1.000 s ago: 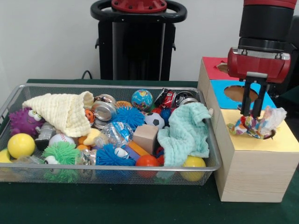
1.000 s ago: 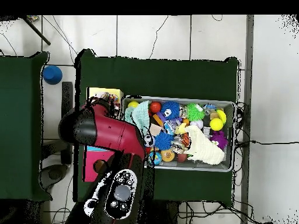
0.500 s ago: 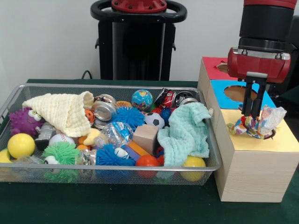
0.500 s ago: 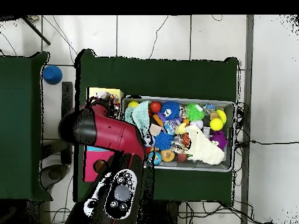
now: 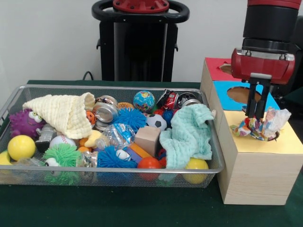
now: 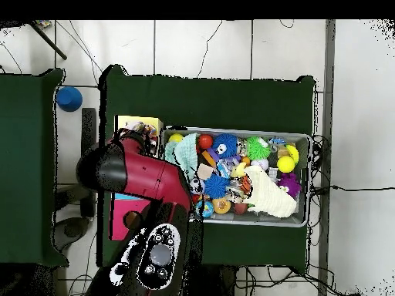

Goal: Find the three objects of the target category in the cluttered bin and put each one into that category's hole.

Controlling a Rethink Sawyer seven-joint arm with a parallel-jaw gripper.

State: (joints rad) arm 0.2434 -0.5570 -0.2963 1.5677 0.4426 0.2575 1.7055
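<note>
- Jaws of the gripper (image 5: 254, 113) are hanging down at a slight tilt over the yellow panel (image 5: 258, 142) of the wooden box (image 5: 251, 177), and they are standing narrow with their tips buried in a crumpled colourful wrapper (image 5: 261, 126); whether they are actually pinching it cannot be told.
- Crumpled colourful wrapper is sitting at the yellow panel's hole, spilling over its rim, with a pale clear tuft sticking up on the side away from the bin.
- Behind the yellow panel, the box is showing a blue panel (image 5: 226, 97) with a round hole and a red panel (image 5: 215, 66) further back.
- Wire mesh bin (image 5: 118, 176) is sitting just beside the box on the green tabletop (image 5: 142, 208), packed with toys.
- A cream cloth (image 5: 64, 112) is lying draped over the clutter at one end, and a mint green cloth (image 5: 188, 135) is lying at the end next to the box.
- Between the cloths, a wooden block (image 5: 147, 139), a small soccer ball (image 5: 155, 122), a globe ball (image 5: 144, 100), blue spiky balls (image 5: 129, 118) and crushed cans (image 5: 105, 112) are lying jumbled together.
- A yellow ball (image 5: 21, 147), a purple spiky toy (image 5: 24, 123) and a green spiky ball (image 5: 61, 156) are resting near the bin's far end from the box.
- From overhead, the red arm (image 6: 139, 173) is covering most of the box.
</note>
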